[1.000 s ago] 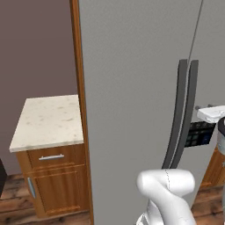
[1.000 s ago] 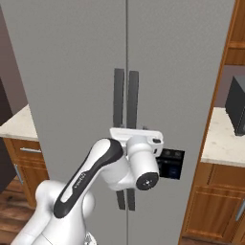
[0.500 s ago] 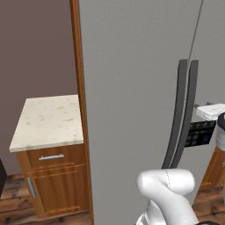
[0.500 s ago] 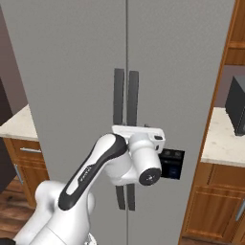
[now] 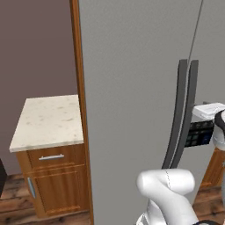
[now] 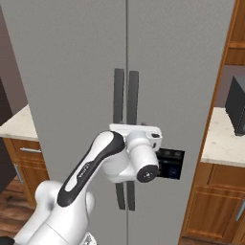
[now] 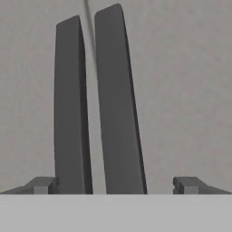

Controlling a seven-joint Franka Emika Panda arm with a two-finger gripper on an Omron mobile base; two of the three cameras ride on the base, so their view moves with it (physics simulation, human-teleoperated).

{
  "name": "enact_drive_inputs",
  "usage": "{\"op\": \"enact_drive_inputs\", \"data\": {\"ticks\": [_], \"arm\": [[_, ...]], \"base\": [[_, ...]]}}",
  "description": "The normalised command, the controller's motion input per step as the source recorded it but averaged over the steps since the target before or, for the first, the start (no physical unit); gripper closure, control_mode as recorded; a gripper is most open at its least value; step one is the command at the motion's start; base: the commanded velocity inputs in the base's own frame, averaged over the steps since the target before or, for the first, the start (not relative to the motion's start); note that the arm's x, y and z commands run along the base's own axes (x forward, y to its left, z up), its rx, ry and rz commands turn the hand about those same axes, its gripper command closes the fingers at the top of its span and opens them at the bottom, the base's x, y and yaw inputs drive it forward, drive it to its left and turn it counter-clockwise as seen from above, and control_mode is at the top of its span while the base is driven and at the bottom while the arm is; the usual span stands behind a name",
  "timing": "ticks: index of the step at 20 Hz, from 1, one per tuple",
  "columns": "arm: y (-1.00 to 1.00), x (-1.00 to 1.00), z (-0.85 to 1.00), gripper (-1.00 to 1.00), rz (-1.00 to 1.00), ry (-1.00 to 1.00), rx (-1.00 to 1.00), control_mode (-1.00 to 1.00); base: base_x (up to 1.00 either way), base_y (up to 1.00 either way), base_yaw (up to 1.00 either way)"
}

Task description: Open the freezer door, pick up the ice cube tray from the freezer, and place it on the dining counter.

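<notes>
Both handles (image 7: 115, 113) cut off below.

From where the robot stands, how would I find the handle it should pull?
Look at the tall grey freezer, which has two flat doors meeting at a thin seam down the middle. Two long dark grey bar handles stand upright on either side of that seam. The open gripper straddles both, and the pictures do not tell whether the left handle or the right handle is meant.

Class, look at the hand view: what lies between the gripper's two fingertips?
Both dark handle bars of the closed grey doors stand between the open gripper's fingertips.
</notes>
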Motion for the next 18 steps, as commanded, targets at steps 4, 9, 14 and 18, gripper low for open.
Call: {"op": "enact_drive_inputs", "data": {"ticks": [4,9,14,18], "arm": [[0.04,0.23,0.0,-1.0,0.02,0.0,0.0,-1.0],[-0.02,0.39,0.0,-1.0,0.0,0.0,0.03,-1.0],[-0.01,0.31,-0.01,-1.0,0.0,0.0,0.01,-1.0],[0.0,0.25,0.0,-1.0,0.01,0.0,0.0,-1.0]], "base": [[0.0,0.0,0.0],[0.0,0.0,0.0],[0.0,0.0,0.0],[0.0,0.0,0.0]]}}
